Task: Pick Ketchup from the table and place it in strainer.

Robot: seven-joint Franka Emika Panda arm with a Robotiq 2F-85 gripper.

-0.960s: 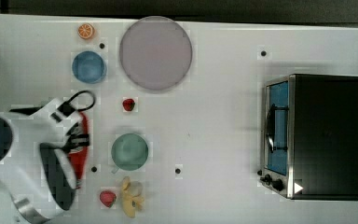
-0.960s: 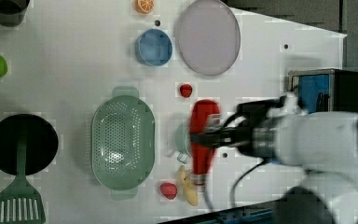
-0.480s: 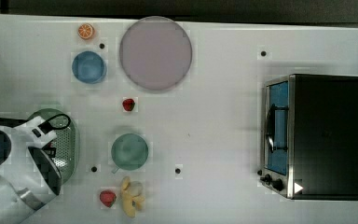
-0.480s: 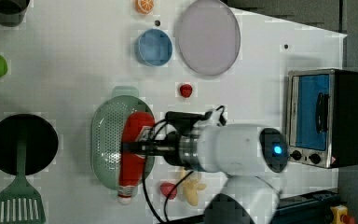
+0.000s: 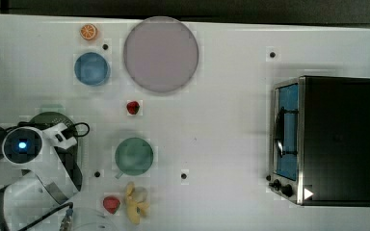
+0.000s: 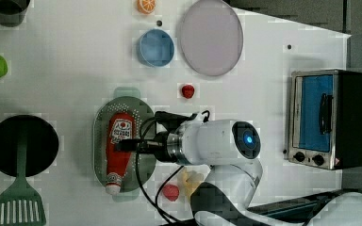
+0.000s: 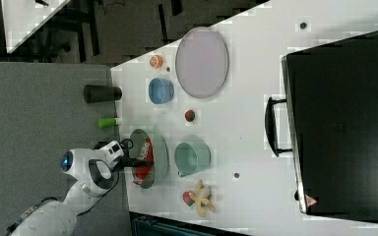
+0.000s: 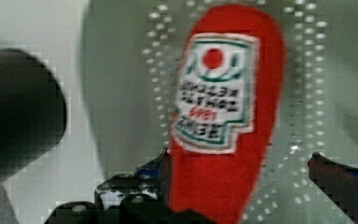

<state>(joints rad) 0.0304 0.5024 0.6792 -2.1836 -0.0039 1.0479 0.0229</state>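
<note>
The Ketchup (image 6: 118, 149) lies flat inside the strainer (image 6: 99, 141), its long axis along the long axis of the oval, with the white cap toward the left view's bottom and the label facing up. The gripper (image 8: 242, 186) is just above the bottle; its fingers (image 8: 340, 177) stand open, one on each side of the red body, and one is clearly apart from it. The strainer rests on a white surface (image 6: 75, 56), beside a green bowl (image 5: 134, 156); a toaster oven (image 5: 327, 139) stands well apart.
</note>
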